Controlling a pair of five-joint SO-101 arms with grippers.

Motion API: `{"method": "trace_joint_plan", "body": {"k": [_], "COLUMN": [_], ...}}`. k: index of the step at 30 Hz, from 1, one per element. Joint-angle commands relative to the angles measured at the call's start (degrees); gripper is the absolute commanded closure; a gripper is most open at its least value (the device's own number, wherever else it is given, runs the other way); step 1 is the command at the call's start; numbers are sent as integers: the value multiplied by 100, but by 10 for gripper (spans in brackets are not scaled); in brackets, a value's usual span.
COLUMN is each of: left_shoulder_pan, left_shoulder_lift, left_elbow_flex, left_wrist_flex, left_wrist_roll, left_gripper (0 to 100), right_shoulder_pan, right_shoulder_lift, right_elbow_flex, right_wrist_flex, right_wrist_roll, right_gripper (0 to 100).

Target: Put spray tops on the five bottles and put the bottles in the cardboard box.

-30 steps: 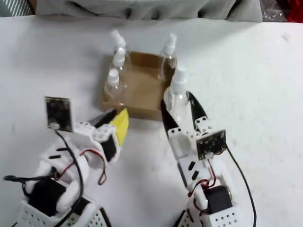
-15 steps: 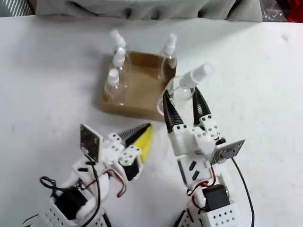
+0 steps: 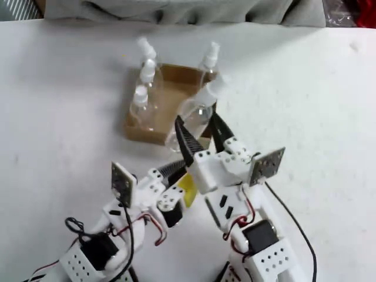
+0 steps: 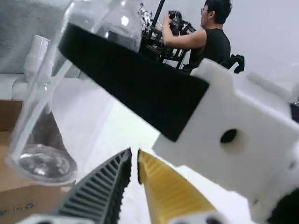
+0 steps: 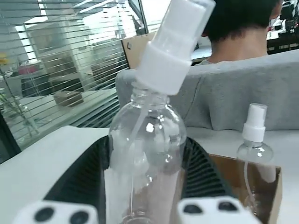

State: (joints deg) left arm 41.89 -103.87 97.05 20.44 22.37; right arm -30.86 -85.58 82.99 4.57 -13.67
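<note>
1. The right gripper (image 3: pixel 195 122) has its black jaws spread about as wide as the body of a clear round plastic bottle with a white spray top (image 5: pixel 147 135) and closed against it on both sides; the bottle hangs tilted over the near edge of the brown cardboard box (image 3: pixel 150 134), with its top leaning away from the arm.
2. The left gripper (image 4: pixel 134 158), with one ribbed black jaw and one yellow one, is nearly closed with only a slit between the tips; it has hold of nothing and sits low beside the right arm, just short of the box.
3. The bottle looks empty, so it is probably very light; its thin clear wall likely gives under a hard squeeze, and the smooth curved plastic may slip or turn between the pads.
4. The widest part of the body, where the jaws now sit, seems the best hold; the spray top is narrow and could twist or pull off.
5. Four other clear spray-topped bottles (image 3: pixel 141 103) stand at the box, three along one side and one at the far corner; a light, top-heavy bottle could tip over, or knock these, on release.
6. The white surface (image 3: pixel 305 88) carries the box.
</note>
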Motion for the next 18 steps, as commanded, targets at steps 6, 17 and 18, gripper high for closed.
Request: {"method": "trace_joint_plan", "body": {"k": [6, 17, 18], "left_shoulder_pan": [22, 13, 13], "left_shoulder_lift": [-48, -48, -48], "left_elbow_flex": [0, 0, 0], "left_wrist_flex": [-255, -105, -105], "left_wrist_roll": [-53, -492, -492], "left_gripper": [979, 979, 979], "right_shoulder_pan": [-453, -435, -435], "right_shoulder_lift": [-321, -418, -418], "right_elbow_flex": [-791, -923, -923], "right_wrist_flex": [971, 1516, 1596], "right_wrist_roll": [-53, 343, 378], "right_gripper": [982, 982, 982]}}
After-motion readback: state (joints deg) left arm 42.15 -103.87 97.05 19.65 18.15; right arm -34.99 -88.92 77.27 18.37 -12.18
